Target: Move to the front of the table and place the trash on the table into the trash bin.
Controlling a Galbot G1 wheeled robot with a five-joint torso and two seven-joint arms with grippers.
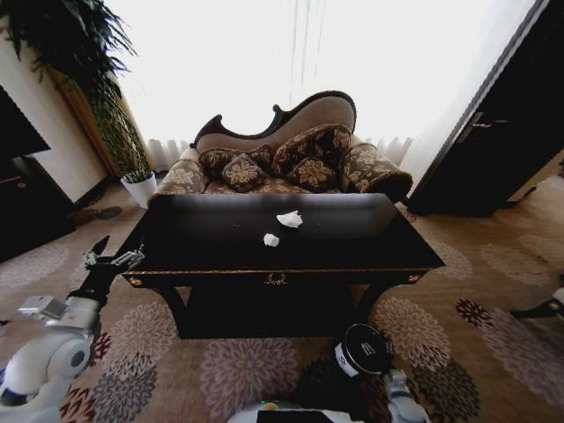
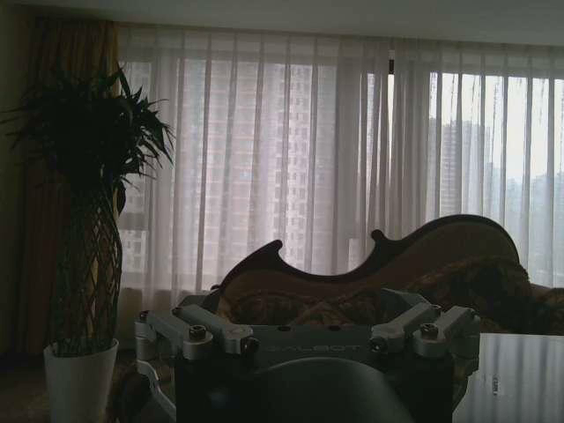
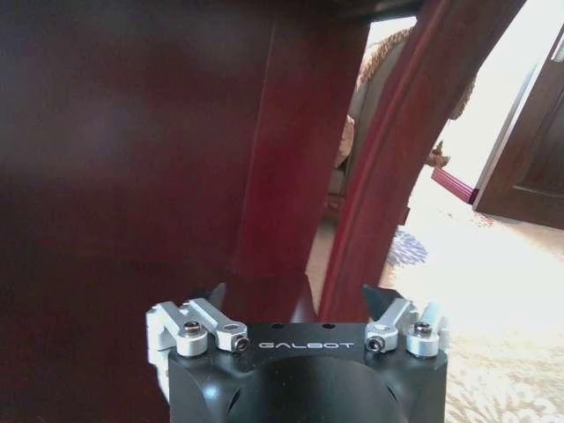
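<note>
Straight ahead, mid-frame in the head view, the black tabletop (image 1: pixel 352 242) carries two white paper wads: a larger wad (image 1: pixel 289 219) near its centre and a smaller wad (image 1: pixel 271 240) just below and left of it, apart from each other. Lower right of centre, on the carpet (in front of the table), stands the bin (image 1: pixel 363 349). At the left edge of the frame the left hand (image 1: pixel 113 261) hovers beside the table's left corner, fingers spread and holding nothing. Low by the table leg (image 3: pixel 388 176), the right hand (image 3: pixel 300 300) is likewise open and empty.
</note>
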